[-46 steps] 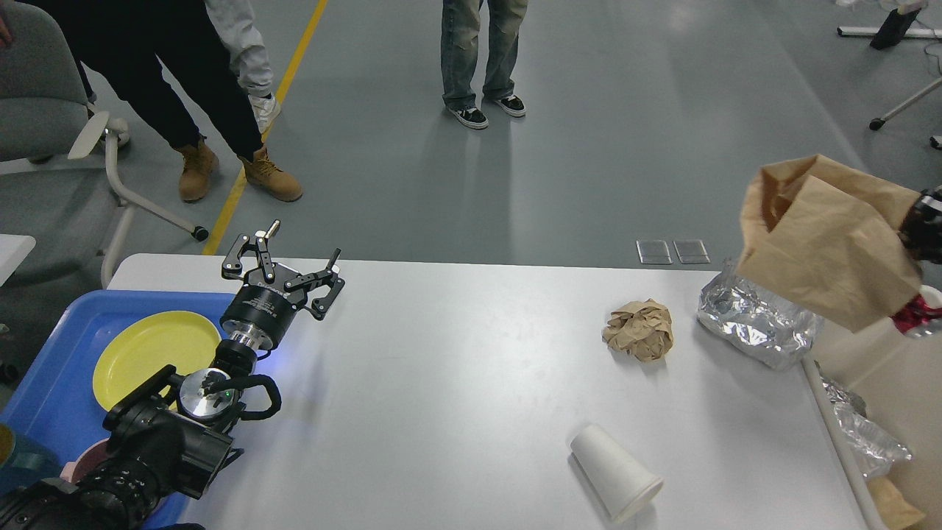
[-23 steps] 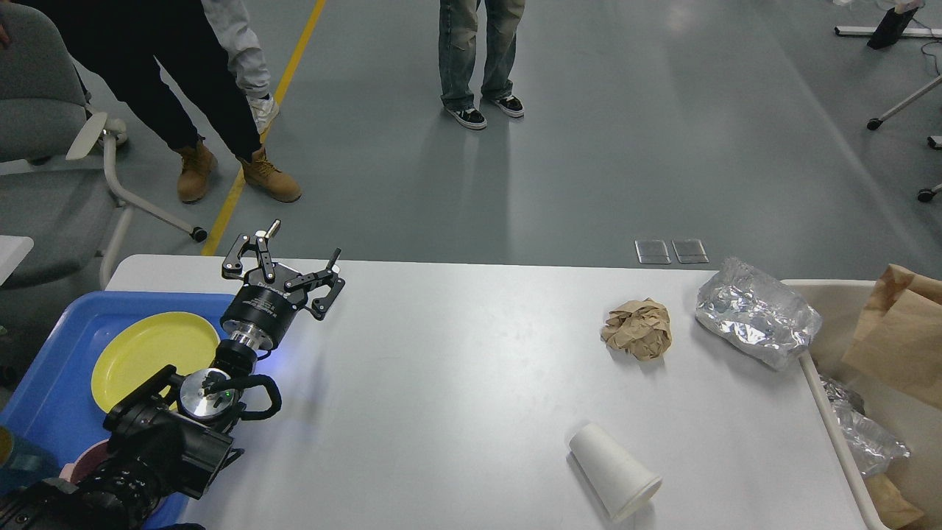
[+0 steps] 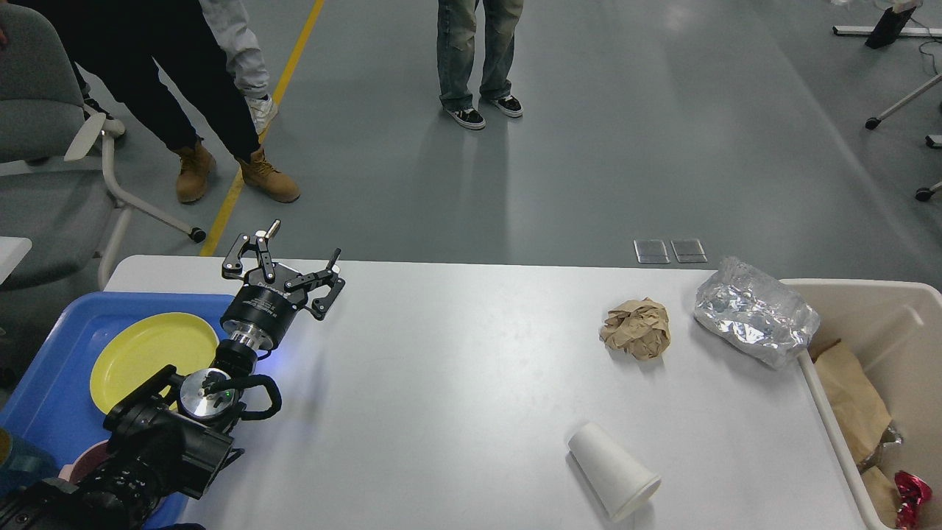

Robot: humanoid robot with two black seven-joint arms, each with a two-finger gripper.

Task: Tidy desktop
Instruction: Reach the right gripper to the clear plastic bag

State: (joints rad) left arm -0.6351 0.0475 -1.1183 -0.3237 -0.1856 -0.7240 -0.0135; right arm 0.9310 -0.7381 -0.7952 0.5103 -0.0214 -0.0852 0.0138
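Grey floor fills the upper half of the frame, crossed at the upper left by a yellow line (image 3: 259,131). Two people stand on it, seen only from the legs down: one in tan boots (image 3: 234,175) at upper left, one in jeans and dark sneakers (image 3: 478,112) at top centre. A grey wheeled chair (image 3: 55,125) sits at the far left, and two small metal floor plates (image 3: 670,250) lie just beyond the far edge of the surface.

The white surface (image 3: 456,397) spans the lower half of the frame, wide and matte with rounded corners. On it, right of centre, lie a crumpled brown paper ball (image 3: 637,328), a crinkled foil wrapper (image 3: 756,311) just beside the beige bin (image 3: 909,294), and, nearer the bottom edge, a white paper cup (image 3: 612,472) tipped on its side. The three are apart from one another.

The bin at the right edge holds a brown paper bag (image 3: 846,397) and a bit of red shiny wrapper (image 3: 911,495).

At lower left a blue tray (image 3: 51,368) carries a yellow plate (image 3: 151,353). The left hand (image 3: 288,259) rises from the lower left corner above the surface beside the tray, its two fingers spread wide and holding nothing. The right hand is out of frame.
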